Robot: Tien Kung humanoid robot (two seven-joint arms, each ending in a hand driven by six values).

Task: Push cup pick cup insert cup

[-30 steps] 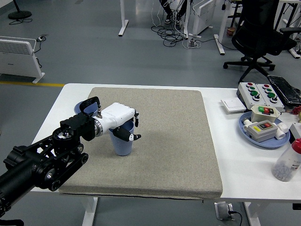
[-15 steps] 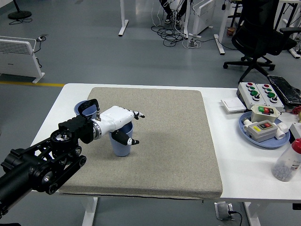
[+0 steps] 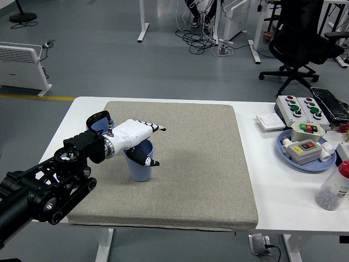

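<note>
**Now the hand had let go of the cup**

Plainly, the biggest thing in my view was the white table [image 3: 82, 112], with the grey mat [image 3: 185, 158] covering most of it. Over the mat's left part came the left arm [image 3: 49, 185], reaching in from the lower left corner; the right arm did not show at all.

At the arm's end, the left hand [image 3: 136, 136] sat over the blue cup [image 3: 140, 166], which stood upright on the mat near its left edge. A second ago the fingers had been curled round the cup's rim. Half a second ago they had begun to uncurl. Now they were stretched out straight above the rim, pointing right, with the thumb [image 3: 150, 161] hanging down across the cup's front. The hand was spread and held nothing. The whole wrist had also drawn back a little to the left.

Behind the wrist, a second blue cup [image 3: 97, 124] peeked out near the table's left side, mostly hidden.

I judged that the hand had released the cup without lifting it, so the pick had either failed or not truly started. The insert into the other cup remained undone.
</note>
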